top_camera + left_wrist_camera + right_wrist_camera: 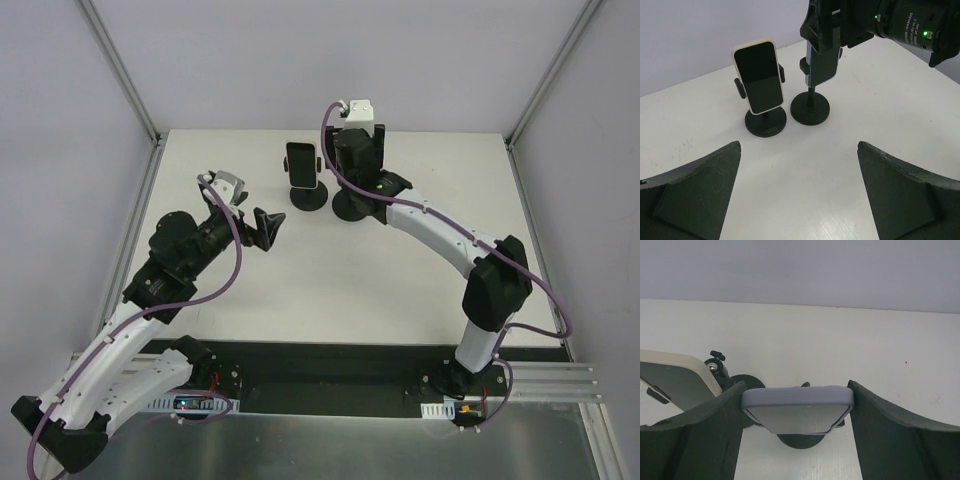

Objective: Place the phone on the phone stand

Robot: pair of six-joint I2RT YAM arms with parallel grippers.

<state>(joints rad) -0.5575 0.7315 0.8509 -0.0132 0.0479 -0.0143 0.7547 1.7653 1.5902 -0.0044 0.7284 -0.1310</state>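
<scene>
Right gripper [796,390]: jaws clamped on the grey-cased slab phone [822,65], which is upright at the head of the black round-base phone stand [810,107]. Left gripper [797,190]: jaws wide apart, holding nothing. Cream-cased phone [757,77] sits mounted just beside.

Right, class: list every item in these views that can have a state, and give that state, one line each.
cream phone: clamped upright, screen dark.
cream phone's stand: upright, occupied.
grey-cased phone: gripped at its sides, upright.
second stand: upright under the held phone; whether that phone is seated, cannot tell.
right gripper: shut on the grey-cased phone.
left gripper: open, empty.
</scene>
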